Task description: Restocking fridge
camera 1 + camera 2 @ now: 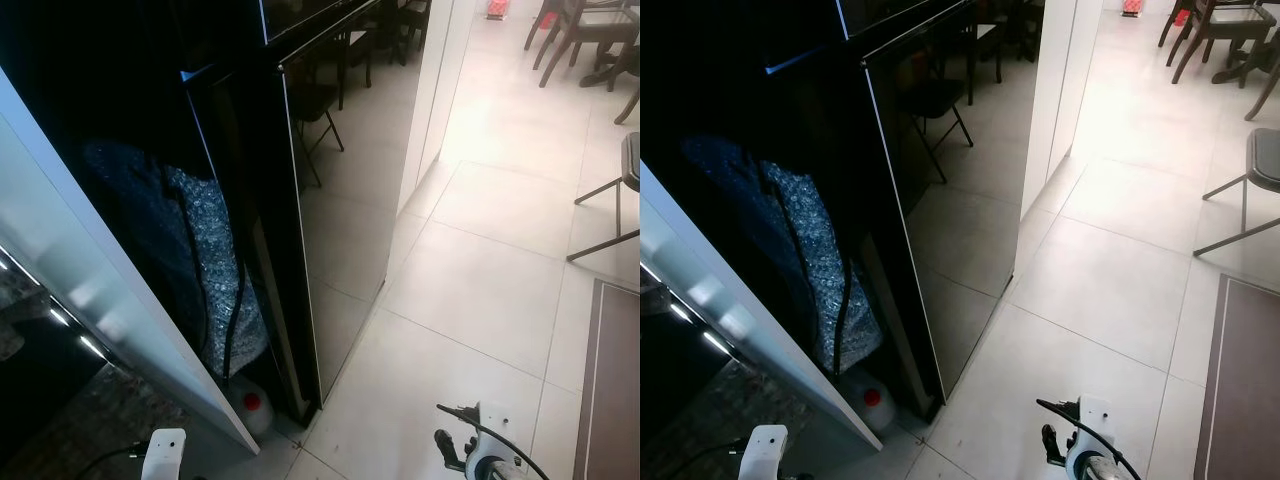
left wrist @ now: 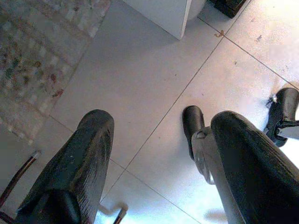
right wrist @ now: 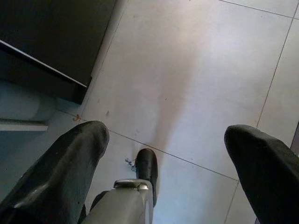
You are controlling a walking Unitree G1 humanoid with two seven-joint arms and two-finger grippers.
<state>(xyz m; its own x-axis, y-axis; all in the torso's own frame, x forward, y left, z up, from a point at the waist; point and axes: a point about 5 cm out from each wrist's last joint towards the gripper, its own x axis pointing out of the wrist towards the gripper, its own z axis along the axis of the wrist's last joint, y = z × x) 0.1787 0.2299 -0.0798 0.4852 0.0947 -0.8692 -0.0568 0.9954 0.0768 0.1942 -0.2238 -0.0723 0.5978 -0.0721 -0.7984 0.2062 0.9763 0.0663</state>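
Observation:
The tall black glossy fridge (image 1: pixel 330 200) stands on my left, its dark front mirroring chairs and floor. A white jug with a red cap (image 1: pixel 250 405) sits on the floor at its foot, beside a slanting white panel (image 1: pixel 90 270). Both arms hang low: the left arm (image 1: pixel 165 455) by the panel, the right arm (image 1: pixel 485 455) over bare tiles. In the left wrist view my left gripper (image 2: pixel 161 126) is open above the floor, holding nothing. The right gripper (image 3: pixel 168 135) is likewise open over tiles near the fridge's dark base (image 3: pixel 46 46).
A white wall corner (image 1: pixel 435 90) stands just past the fridge. Dining chairs (image 1: pixel 585 30) are at the far right, a folding chair (image 1: pixel 620 190) nearer, and a brown mat (image 1: pixel 610 390) along the right edge. A patterned surface (image 2: pixel 37 51) lies by my left side.

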